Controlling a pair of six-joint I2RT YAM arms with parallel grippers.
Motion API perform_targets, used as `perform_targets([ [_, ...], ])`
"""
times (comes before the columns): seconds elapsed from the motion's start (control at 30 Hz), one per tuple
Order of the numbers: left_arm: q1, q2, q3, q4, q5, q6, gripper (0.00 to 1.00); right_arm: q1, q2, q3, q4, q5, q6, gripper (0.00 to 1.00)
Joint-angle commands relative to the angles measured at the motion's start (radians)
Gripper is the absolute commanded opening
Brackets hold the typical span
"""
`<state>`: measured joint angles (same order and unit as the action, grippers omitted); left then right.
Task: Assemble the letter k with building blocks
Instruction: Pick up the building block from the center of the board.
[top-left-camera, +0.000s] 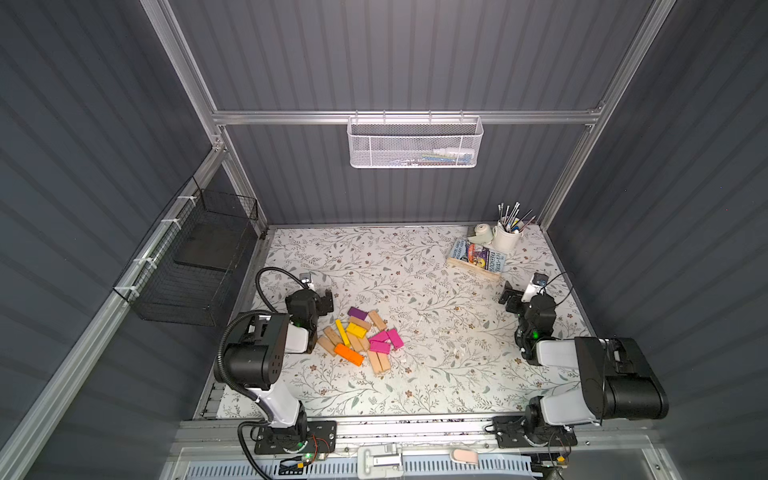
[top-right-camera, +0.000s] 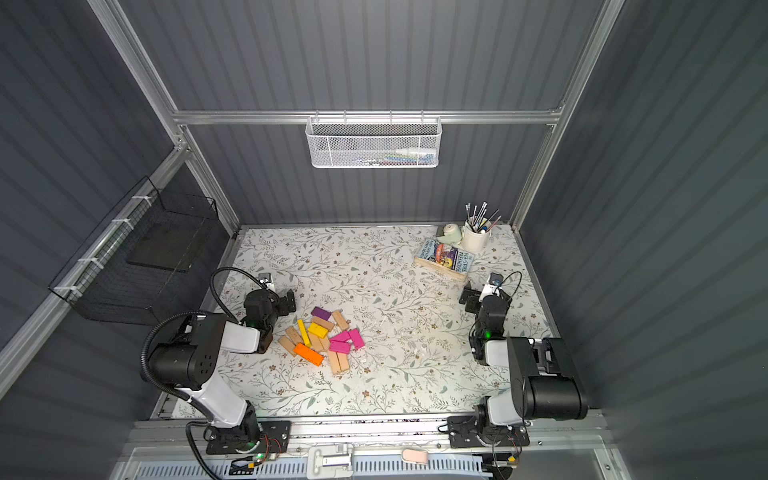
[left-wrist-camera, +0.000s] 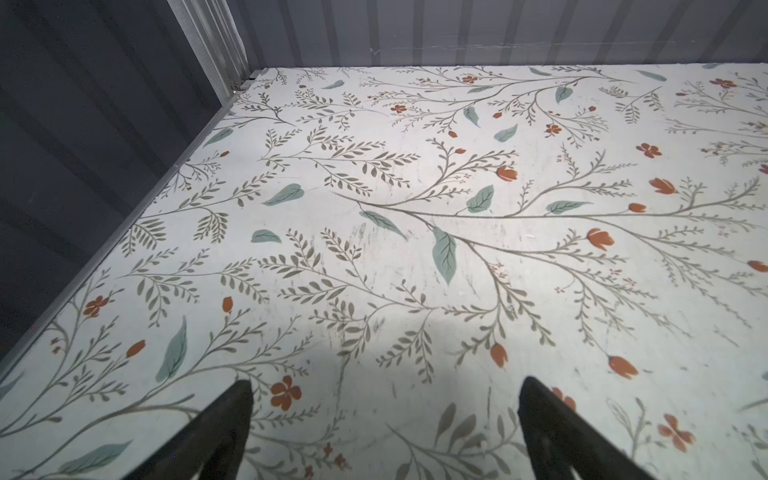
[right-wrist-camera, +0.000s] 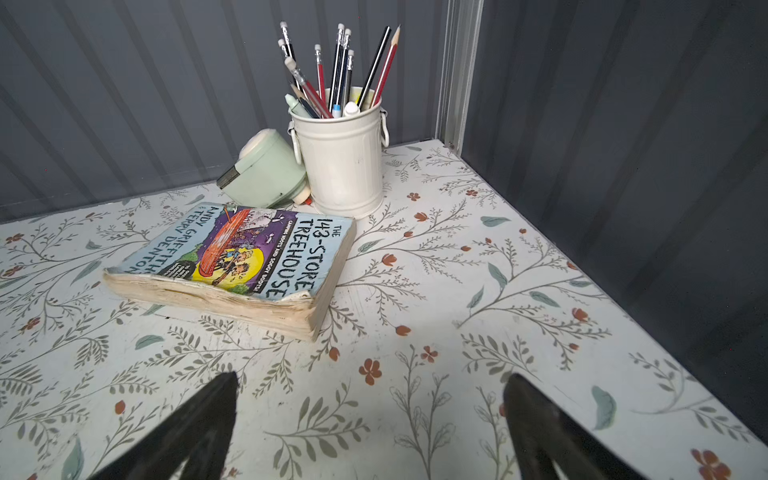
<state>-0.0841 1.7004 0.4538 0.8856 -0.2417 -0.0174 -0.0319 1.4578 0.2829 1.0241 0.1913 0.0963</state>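
Wooden blocks (top-left-camera: 359, 338), tan and painted, heaped at 8 o'clock of table (top-left-camera: 436, 374) centre; both top views only. Left gripper (left-wrist-camera: 384, 386) spread wide, empty, over flowered table. Right gripper (right-wrist-camera: 372, 380) spread wide, empty, facing book (right-wrist-camera: 232, 257), pencil cup (right-wrist-camera: 343, 162).

A: Walls?
B: Dark grey ribbed panels (top-left-camera: 395, 54) on three sides, edged with aluminium rails (top-left-camera: 291, 117).
A: Below?
B: Floral-print worktop (top-left-camera: 436, 374), brightly lit mid-way. White mesh basket (top-left-camera: 414, 143) on the back rail; black wire basket (top-left-camera: 195, 266) along the left wall.

Even overhead light, soft shadows, dim walls, wide-angle bending at edges.
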Motion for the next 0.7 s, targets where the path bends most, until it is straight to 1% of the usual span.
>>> perform_targets([
  [0.0,0.006,0.016,0.017,0.027,0.008,0.021,1.00,-0.001,0.004,0.015,0.011,0.009,-0.007,0.99],
  [0.67,0.006,0.015,0.016,0.029,0.007,0.020,1.00,-0.002,0.003,0.007,0.026,0.004,-0.007,0.99],
])
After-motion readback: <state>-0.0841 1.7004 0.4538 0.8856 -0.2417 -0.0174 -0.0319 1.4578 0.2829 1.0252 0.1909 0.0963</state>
